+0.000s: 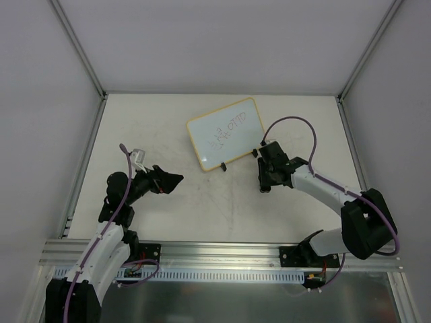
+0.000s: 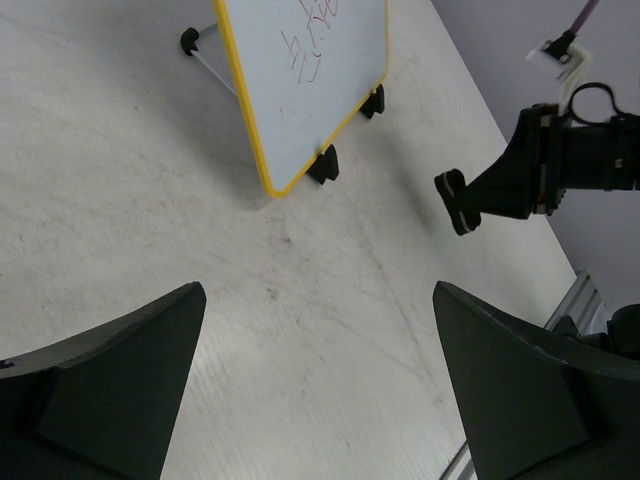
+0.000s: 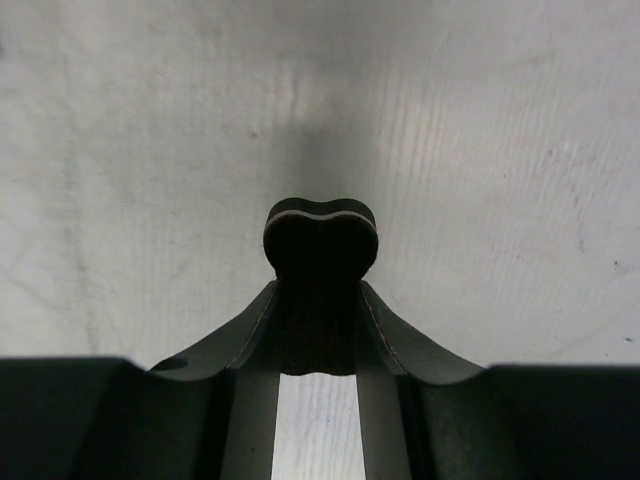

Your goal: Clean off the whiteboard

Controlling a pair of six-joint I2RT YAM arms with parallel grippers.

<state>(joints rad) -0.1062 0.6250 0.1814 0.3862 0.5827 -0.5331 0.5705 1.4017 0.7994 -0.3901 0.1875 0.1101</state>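
Table [image 1: 168,121]: the off-white, lightly scuffed surface is sitting inside a white-walled enclosure with metal corner posts.
Whiteboard [image 1: 224,134]: the board is resting at the far middle of the table, skewed to the table edges, with its yellow rim fully showing in the top view.
Handwriting [image 2: 310,40]: red marks are showing on the white face of the board.
Clip feet [image 2: 322,166]: two black feet are sitting along the board's near long edge and touching the table.
Left end effector [image 1: 168,182]: the jaws are standing wide apart and gripping nothing; the unit is facing the whiteboard from the near left, well apart from it.
Right end effector [image 3: 320,235]: the fingertips are closed on a black eraser showing between them; the unit is pointing down at bare table, near the board's right clip foot and apart from the board.
Purple cable [image 1: 296,121]: the cable is arching over the right arm.
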